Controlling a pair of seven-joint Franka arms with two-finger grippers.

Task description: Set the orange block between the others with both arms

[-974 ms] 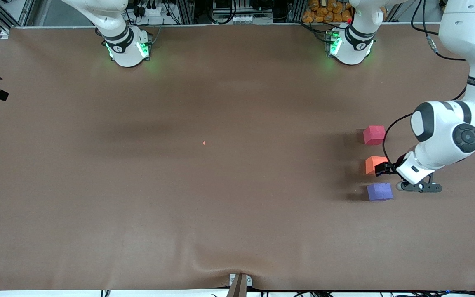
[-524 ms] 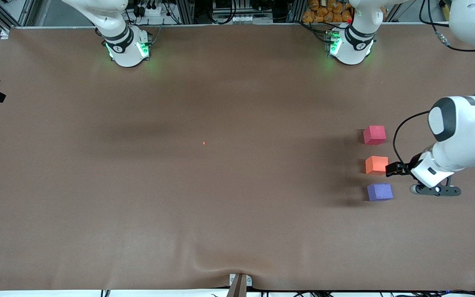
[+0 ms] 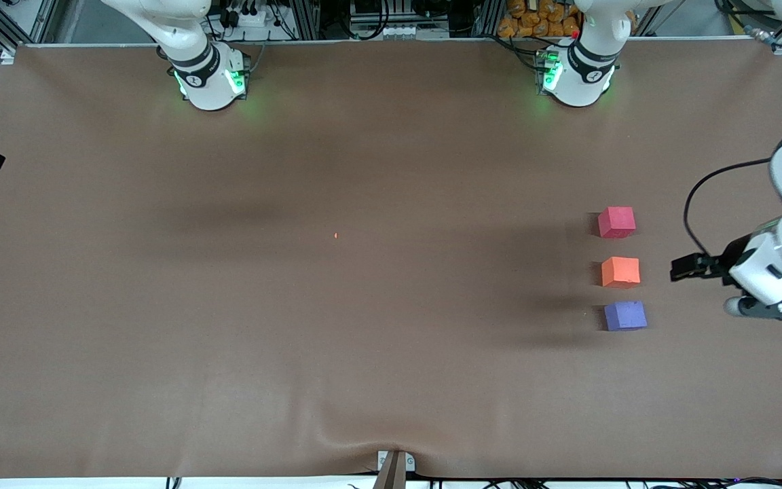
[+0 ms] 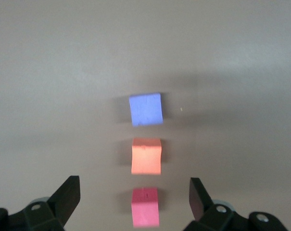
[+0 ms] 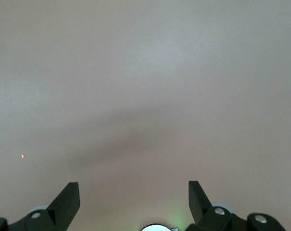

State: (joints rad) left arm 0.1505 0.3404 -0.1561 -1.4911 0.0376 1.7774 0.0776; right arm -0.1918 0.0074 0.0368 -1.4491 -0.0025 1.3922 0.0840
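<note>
**Orange block seated in the row; left arm clear of it**

The orange block [image 3: 620, 272] sits on the brown desk [image 3: 364, 339] at the right of the front view, in the gap between the red-pink cube [image 3: 616, 222] above it and the purple cube [image 3: 625, 316] below it, touching neither. The left wrist view shows the same row in line: purple cube [image 4: 145, 109], orange block [image 4: 146, 155], red-pink cube [image 4: 145, 207]. The left end effector [image 3: 686, 267] hangs near the right edge of the front view, apart from the block, fingers spread wide and empty. The right end effector [image 5: 133, 197], partly in view at the left edge of the front view, is likewise wide open over bare desk and holds nothing; that arm waits. The placing step appears done. The next move, as judged, calls only for retreat of the left arm without grazing the row.
</note>
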